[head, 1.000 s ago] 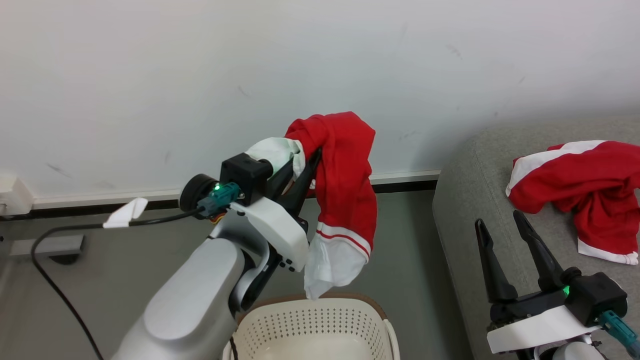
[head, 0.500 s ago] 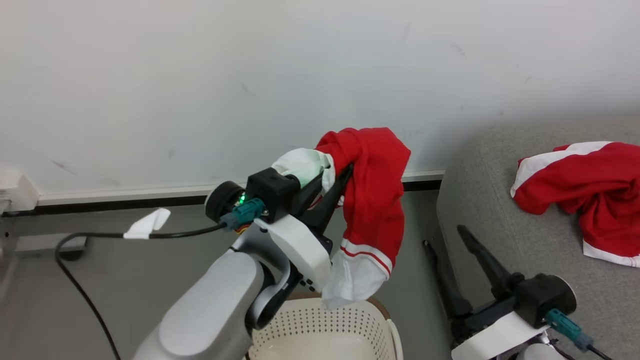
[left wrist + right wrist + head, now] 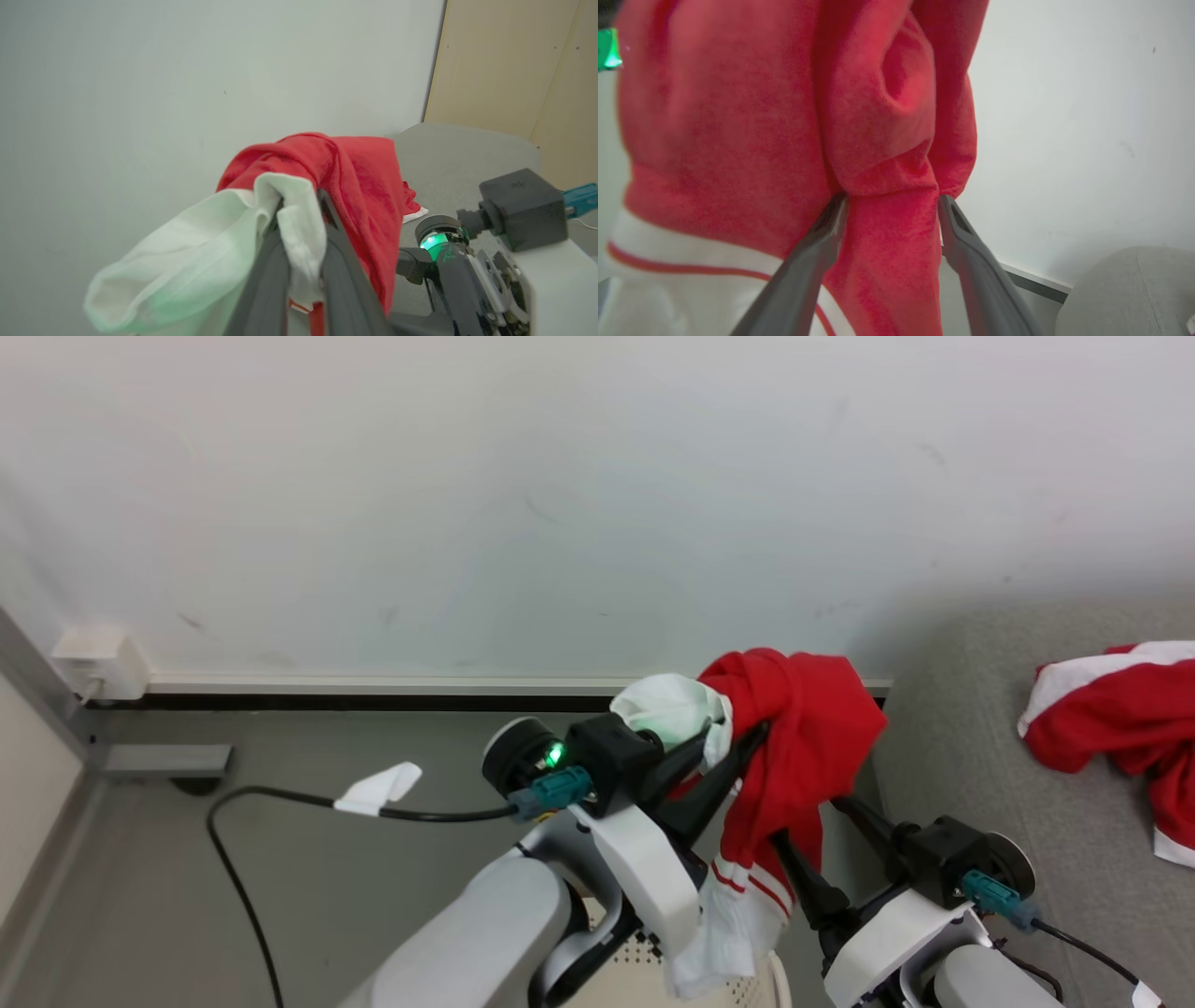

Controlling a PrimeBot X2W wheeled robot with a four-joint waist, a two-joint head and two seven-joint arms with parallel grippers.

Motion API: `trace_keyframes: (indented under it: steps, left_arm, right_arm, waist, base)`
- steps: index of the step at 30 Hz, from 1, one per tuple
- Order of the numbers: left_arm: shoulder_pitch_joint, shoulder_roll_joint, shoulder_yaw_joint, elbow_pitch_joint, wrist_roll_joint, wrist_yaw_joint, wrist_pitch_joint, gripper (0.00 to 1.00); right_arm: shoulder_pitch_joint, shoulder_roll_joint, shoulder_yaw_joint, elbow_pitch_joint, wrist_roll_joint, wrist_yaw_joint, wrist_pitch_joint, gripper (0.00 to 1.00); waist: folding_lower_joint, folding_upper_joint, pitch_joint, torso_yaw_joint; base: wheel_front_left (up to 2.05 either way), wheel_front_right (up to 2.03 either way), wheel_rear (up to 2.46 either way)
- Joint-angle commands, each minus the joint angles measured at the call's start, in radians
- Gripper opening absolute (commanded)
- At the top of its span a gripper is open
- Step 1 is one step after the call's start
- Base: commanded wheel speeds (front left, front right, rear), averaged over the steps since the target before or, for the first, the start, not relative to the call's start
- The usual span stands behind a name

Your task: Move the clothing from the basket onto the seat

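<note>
**Desk:** Where are we, starting from the head view?

**Operator:** I have the left gripper [image 3: 733, 733] clamped on the red garment [image 3: 803, 728], which hangs in the air near the seat's left end, its white hem drooping towards the basket [image 3: 642, 950]. The other red garment [image 3: 1111, 709] already lies on the seat [image 3: 980, 756], far right. So I'd say one piece is delivered and one is in transit. I see just a sliver of the basket, so I can't tell if more is inside.

**Desk:** And the right gripper?

**Operator:** The right gripper [image 3: 810, 823] sits at the right side of the hanging cloth, fingers spread.

**Desk:** Left wrist view?

**Operator:** My left gripper [image 3: 301, 205] has its fingers together on a white fold of the red garment [image 3: 355, 172], which drapes over them. The seat [image 3: 458, 144] lies beyond it to the right, not yet under the cloth.

**Desk:** Right wrist view?

**Operator:** The right gripper [image 3: 893, 201] has its fingers apart on either side of a red fold of the garment [image 3: 738, 116], touching but not pinching it. The seat's corner [image 3: 1125, 289] shows low on the right.

**Desk:** What's left?

**Operator:** By my reading, I need to carry this piece over the cushion, release it, then check the basket.
</note>
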Motion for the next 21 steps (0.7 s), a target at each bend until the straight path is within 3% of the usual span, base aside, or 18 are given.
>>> trace_keyframes:
  steps: [1,9,21]
  left_arm:
    - [0.012,-0.006,-0.008,0.002,-0.01,-0.005,-0.005,0.0]
    - [0.012,-0.034,-0.057,0.027,-0.018,-0.026,-0.006,0.0]
    - [-0.007,-0.045,-0.091,0.043,-0.03,-0.038,-0.009,0.0]
  right_arm:
    - [-0.021,-0.013,0.02,0.025,0.02,-0.002,-0.001,1.0]
    - [-0.086,-0.045,0.13,0.111,0.141,-0.002,0.006,1.0]
    - [-0.178,-0.106,0.372,0.109,0.383,-0.002,0.004,1.0]
  waist:
    - [-0.0001,0.0,-0.007,0.022]
    - [-0.0001,0.0,-0.018,0.069]
    - [-0.0001,0.0,-0.014,0.094]
  base:
    - [0.0,0.0,0.0]
    - [0.0,0.0,0.0]
    - [0.0,0.0,0.0]
